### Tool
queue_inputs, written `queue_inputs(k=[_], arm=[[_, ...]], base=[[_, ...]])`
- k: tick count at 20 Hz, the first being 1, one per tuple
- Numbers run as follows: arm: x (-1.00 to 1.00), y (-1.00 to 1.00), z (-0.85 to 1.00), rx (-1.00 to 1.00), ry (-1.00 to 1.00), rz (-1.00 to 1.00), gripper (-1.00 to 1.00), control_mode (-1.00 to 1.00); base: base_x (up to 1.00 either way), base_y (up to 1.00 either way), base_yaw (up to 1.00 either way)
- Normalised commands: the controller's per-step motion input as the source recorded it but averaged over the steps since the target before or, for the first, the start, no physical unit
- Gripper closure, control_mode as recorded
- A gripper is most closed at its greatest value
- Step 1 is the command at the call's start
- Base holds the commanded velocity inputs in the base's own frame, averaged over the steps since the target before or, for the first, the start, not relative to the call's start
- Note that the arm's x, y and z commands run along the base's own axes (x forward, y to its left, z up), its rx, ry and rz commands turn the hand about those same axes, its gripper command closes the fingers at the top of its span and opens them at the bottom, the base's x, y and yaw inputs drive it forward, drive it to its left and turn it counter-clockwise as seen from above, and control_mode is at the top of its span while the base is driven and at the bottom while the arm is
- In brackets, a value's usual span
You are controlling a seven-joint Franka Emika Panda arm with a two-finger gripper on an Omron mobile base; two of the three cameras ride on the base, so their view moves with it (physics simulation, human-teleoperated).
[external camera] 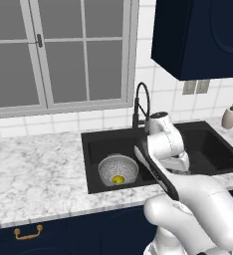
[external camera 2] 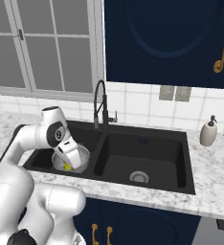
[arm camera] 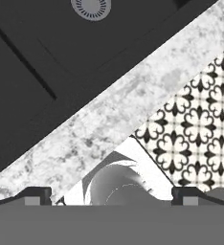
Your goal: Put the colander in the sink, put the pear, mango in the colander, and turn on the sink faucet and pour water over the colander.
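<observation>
- Colander, round perforated silver metal bowl [external camera: 118, 169], sits in black double-basin sink [external camera 2: 147, 165] holding one yellow fruit [external camera: 118, 179]
- Your gripper [arm camera: 111, 197] jaws stand wide, empty; fetch the second fruit next

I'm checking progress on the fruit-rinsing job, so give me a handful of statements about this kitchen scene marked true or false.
1. The round silver perforated metal colander sits in the black double-basin sink's left basin. True.
2. A small yellow fruit lies inside the colander. True.
3. The colander is empty. False: it holds the yellow fruit.
4. The claw is shut on a fruit. False: its tips stand wide apart with nothing between them.
5. The beige soap dispenser bottle stands on the counter right of the sink. True.
6. The slim black gooseneck faucet stands at the sink's front edge. False: it rises behind the sink.
</observation>
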Motion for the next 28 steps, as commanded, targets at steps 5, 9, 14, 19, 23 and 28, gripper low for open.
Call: queue_inputs(k=[5, 9, 14, 19, 23, 28], arm=[[-0.31, -0.89, 0.21, 0.0, 0.0, 0.0, -1.0, -1.0], [-0.12, -0.93, 0.19, 0.0, 0.0, 0.0, -1.0, -1.0], [0.01, -0.93, 0.16, 0.0, 0.0, 0.0, -1.0, -1.0], [0.07, -0.94, 0.12, 0.0, 0.0, 0.0, -1.0, -1.0], [0.1, -0.99, 0.08, 0.0, 0.0, 0.03, -1.0, -1.0], [0.15, -0.96, 0.09, 0.0, 0.02, 0.07, -1.0, -1.0]], base=[[0.0, 0.0, 0.0], [0.0, 0.0, 0.0], [0.0, 0.0, 0.0], [0.0, 0.0, 0.0], [0.0, 0.0, 0.0], [0.0, 0.0, 0.0]])
